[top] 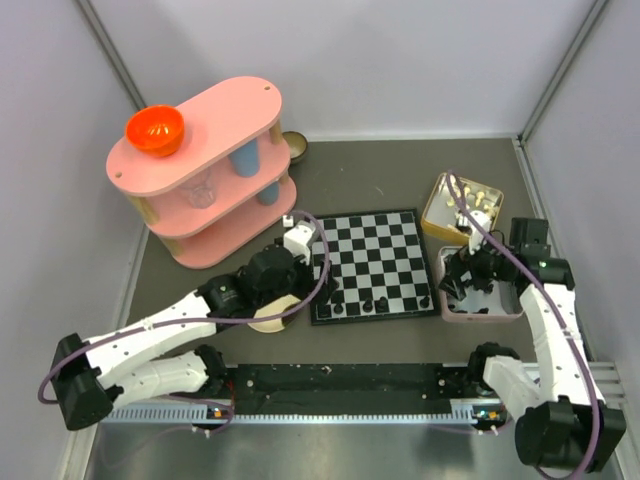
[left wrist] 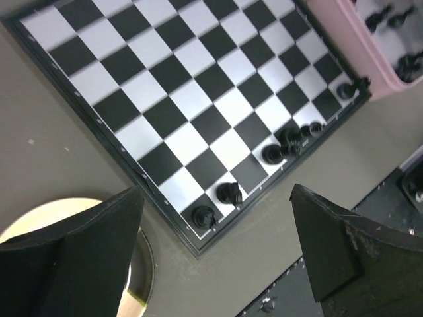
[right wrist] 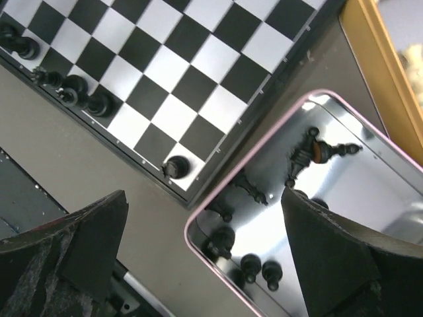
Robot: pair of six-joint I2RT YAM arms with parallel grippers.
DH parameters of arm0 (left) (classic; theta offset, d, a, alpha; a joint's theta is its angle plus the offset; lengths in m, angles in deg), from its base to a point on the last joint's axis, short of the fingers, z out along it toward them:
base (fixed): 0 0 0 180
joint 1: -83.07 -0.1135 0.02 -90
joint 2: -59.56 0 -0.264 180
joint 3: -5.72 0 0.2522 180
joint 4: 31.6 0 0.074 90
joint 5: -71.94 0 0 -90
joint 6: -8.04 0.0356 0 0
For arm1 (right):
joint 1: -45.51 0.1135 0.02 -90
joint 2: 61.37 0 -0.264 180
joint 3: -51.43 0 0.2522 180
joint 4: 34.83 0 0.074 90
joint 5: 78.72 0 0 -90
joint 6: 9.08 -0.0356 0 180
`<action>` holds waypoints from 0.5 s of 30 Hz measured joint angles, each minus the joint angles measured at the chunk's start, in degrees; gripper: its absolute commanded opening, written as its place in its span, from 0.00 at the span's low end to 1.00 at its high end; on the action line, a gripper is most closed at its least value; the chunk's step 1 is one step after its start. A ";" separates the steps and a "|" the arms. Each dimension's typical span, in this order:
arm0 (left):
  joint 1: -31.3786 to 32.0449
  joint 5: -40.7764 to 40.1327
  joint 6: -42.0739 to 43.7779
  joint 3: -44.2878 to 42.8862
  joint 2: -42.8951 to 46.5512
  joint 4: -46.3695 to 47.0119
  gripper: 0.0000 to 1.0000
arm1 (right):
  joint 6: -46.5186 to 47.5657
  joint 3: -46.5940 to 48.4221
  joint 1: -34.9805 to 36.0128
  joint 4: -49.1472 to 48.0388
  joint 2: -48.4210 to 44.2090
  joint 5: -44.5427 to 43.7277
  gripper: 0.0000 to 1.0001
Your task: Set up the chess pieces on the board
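Observation:
The board [top: 370, 262] lies at the table's middle. Several black chess pieces [top: 368, 303] stand along its near row; the left wrist view shows them [left wrist: 229, 193] from the near-left corner along that edge. My left gripper [left wrist: 217, 198] is open and empty, above the board's near-left corner [top: 325, 290]. My right gripper [right wrist: 203, 195] is open and empty, above the near-left corner of a pink tin [right wrist: 198, 218] that holds several more black pieces [right wrist: 225, 238]. One piece [right wrist: 175, 166] stands on the board's near-right corner square.
The pink tin [top: 480, 312] sits right of the board, with a wooden box of cream pieces [top: 462, 205] behind it. A round cream plate [top: 268, 318] lies under my left arm. A pink three-tier shelf [top: 205, 175] with an orange bowl [top: 154, 130] stands far left.

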 measured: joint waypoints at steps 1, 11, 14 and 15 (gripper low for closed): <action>-0.26 -0.92 0.04 -0.37 0.83 0.07 0.99 | 0.48 0.68 -1.05 1.16 0.74 -0.13 0.99; -8.15 -1.25 -1.11 -0.52 3.85 3.98 0.99 | 3.54 7.82 -7.43 8.00 12.22 -6.19 0.86; -8.87 -0.11 -0.50 -1.16 3.19 4.55 0.98 | 3.50 8.22 -8.31 8.48 16.81 -8.92 0.74; -9.03 0.24 -0.11 -1.51 2.80 4.76 0.99 | 3.28 8.50 -8.68 8.63 18.36 -9.77 0.71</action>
